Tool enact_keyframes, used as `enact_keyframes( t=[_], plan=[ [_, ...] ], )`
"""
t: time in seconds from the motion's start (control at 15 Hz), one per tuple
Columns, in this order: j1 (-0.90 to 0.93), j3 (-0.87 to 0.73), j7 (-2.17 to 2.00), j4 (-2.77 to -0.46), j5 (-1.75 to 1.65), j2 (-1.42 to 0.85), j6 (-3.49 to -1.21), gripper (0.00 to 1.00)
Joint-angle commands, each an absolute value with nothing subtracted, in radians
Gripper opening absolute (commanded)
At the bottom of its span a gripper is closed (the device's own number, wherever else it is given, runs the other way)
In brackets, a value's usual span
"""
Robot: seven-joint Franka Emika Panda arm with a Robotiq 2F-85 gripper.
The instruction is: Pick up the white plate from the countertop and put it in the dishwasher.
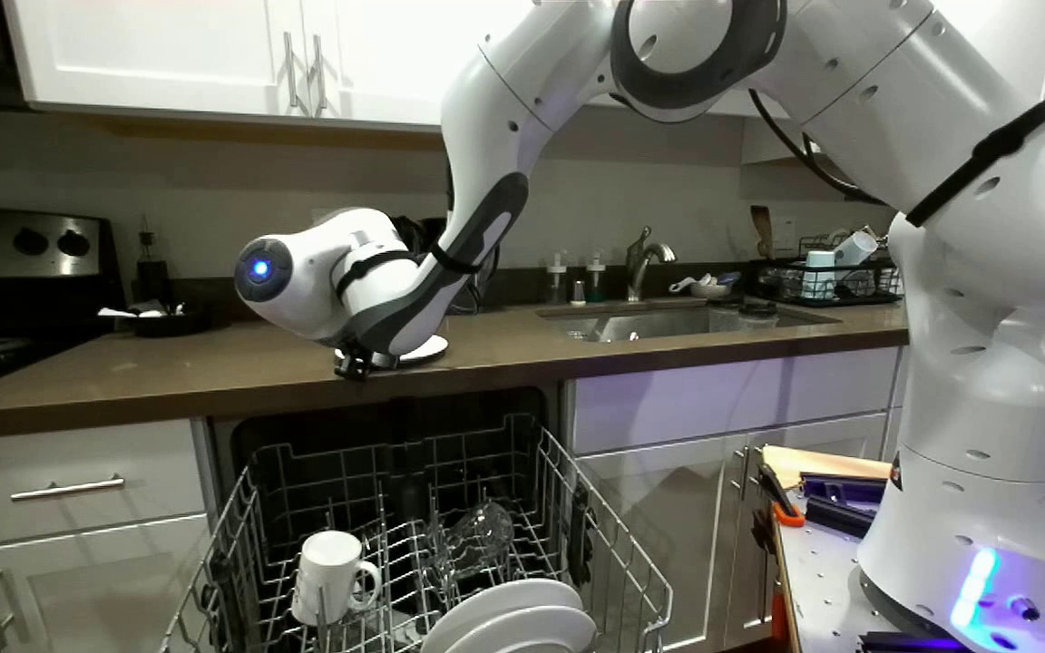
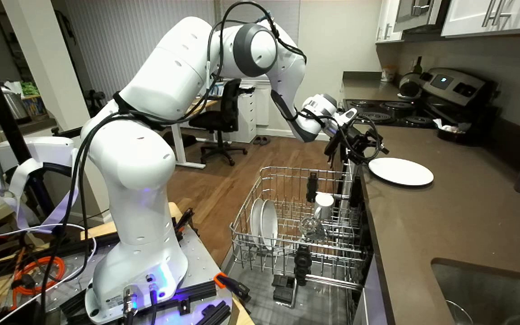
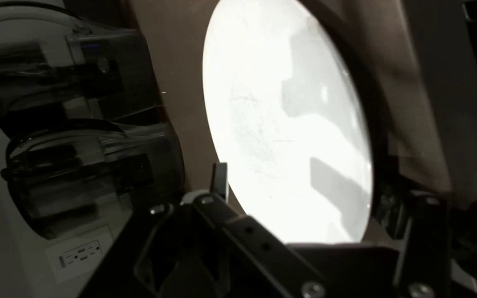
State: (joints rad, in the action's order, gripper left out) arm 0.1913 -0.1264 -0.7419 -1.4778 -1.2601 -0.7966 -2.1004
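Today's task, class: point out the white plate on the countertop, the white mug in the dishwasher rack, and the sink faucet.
White plate (image 3: 286, 122): wrist view, middle of its upper face.
White mug (image 1: 327, 570): in an exterior view, side of its body.
Faucet (image 1: 638, 270): in an exterior view, its upright body.

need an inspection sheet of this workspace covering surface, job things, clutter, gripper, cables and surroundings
Surface: long dark brown countertop, steel sink set into it.
Job's things: round white dinner plate sits on the countertop near its front edge; built-in dishwasher open, grey wire rack pulled out, holding a white handled mug, two white plates and clear glassware.
Clutter: black tool with an orange end near the robot's white base.
Gripper: black two-finger gripper, open, the plate showing between its jaws in the wrist view; contact cannot be told.
Cables: black cables strapped along the white robot arm; coiled orange cable.
Surroundings: black-and-steel stove, white cabinets.
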Motion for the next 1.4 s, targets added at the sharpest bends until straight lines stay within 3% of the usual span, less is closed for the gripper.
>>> enact_keyframes(
  t=[0.0,0.2,0.27,0.33,0.4,0.6,0.87,1.0,1.33],
  plan=[
    [0.191,-0.123,-0.795,-1.449,-1.325,-0.828,-2.061,0.64],
    [0.187,-0.113,-0.806,-1.448,-1.341,-0.835,-2.043,0.56],
    [0.187,-0.112,-0.805,-1.447,-1.347,-0.835,-2.037,0.58],
    [0.186,-0.110,-0.804,-1.447,-1.348,-0.837,-2.033,0.50],
    [0.186,-0.108,-0.803,-1.448,-1.348,-0.836,-2.031,0.30],
    [0.183,-0.101,-0.791,-1.461,-1.337,-0.828,-2.030,0.10],
    [0.178,-0.085,-0.765,-1.492,-1.318,-0.795,-2.029,0.01],
    [0.175,-0.074,-0.753,-1.508,-1.310,-0.773,-2.029,0.05],
    [0.164,-0.036,-0.712,-1.572,-1.275,-0.698,-2.045,0.06]
  ],
)
